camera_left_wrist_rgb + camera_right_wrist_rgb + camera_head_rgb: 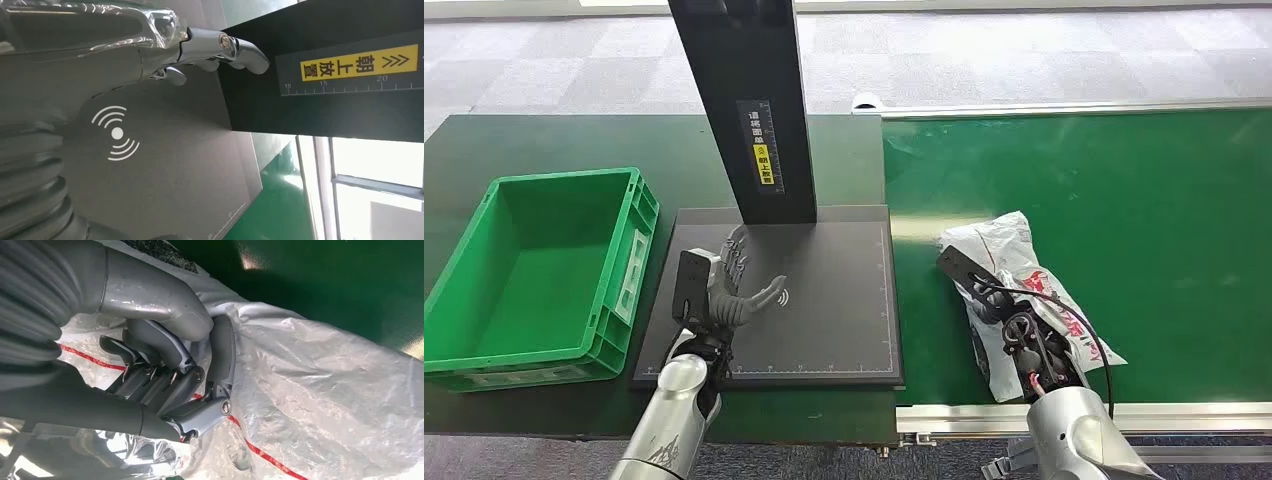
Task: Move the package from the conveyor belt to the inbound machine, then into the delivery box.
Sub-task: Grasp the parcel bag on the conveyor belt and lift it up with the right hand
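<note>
The package, a crumpled white plastic bag with red print, lies on the green conveyor belt near its front edge. My right hand is on top of it; in the right wrist view the thumb and fingers are curled tight into the bag's plastic. My left hand hovers open over the left part of the inbound machine's black pad, fingers spread and holding nothing. The left wrist view has its fingers above the pad's white wave symbol.
The machine's black post with a yellow label rises from the pad's far edge. A green delivery box stands left of the pad with nothing in it. The belt's metal rail runs along the front.
</note>
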Tool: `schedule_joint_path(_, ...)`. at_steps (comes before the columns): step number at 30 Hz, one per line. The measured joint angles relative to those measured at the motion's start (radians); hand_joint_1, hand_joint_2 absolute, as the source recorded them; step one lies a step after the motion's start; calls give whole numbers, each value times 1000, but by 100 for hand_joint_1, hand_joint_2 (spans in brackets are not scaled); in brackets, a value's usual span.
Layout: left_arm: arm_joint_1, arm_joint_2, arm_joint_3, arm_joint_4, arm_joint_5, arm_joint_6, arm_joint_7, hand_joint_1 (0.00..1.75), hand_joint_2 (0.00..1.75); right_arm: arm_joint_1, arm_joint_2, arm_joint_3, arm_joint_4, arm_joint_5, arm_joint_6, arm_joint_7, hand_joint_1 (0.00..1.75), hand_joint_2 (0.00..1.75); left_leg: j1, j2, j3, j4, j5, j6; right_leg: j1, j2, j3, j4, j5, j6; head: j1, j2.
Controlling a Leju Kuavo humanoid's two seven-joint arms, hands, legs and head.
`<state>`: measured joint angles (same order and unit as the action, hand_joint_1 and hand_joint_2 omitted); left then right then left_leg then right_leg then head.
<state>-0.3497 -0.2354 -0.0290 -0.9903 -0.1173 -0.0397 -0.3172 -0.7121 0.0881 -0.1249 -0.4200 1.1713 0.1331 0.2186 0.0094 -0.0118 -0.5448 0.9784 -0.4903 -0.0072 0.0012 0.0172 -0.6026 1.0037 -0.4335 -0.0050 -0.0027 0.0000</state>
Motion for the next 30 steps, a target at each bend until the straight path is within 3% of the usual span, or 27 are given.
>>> schedule_joint_path(8,34,4,0,-20,9,9,-17,0,175,-1,0,27,1,0,6,-30,171,175,0,0,0,0,0,0,0,0,0,0,0,0,0,0)
schedule_joint_path(12,45,8,1,-35,13,11,-18,0,175,-8,3,48,4,4,16,-29,0,175,0,0,0,0,0,0,0,0,0,0,0,0,0,0)
schedule_joint_path(17,41,8,0,-41,18,12,-19,0,175,-14,15,113,15,82,53,4,0,175,0,0,0,0,0,0,0,0,0,0,0,0,0,0)
schedule_joint_path(24,32,10,-6,-36,32,31,-42,0,175,-42,-1,247,47,126,195,-121,0,175,0,0,0,0,0,0,0,0,0,0,0,0,0,0)
schedule_joint_path(30,54,27,-4,-58,56,44,-47,0,175,-49,-50,344,60,128,207,-152,0,175,0,0,0,0,0,0,0,0,0,0,0,0,0,0)
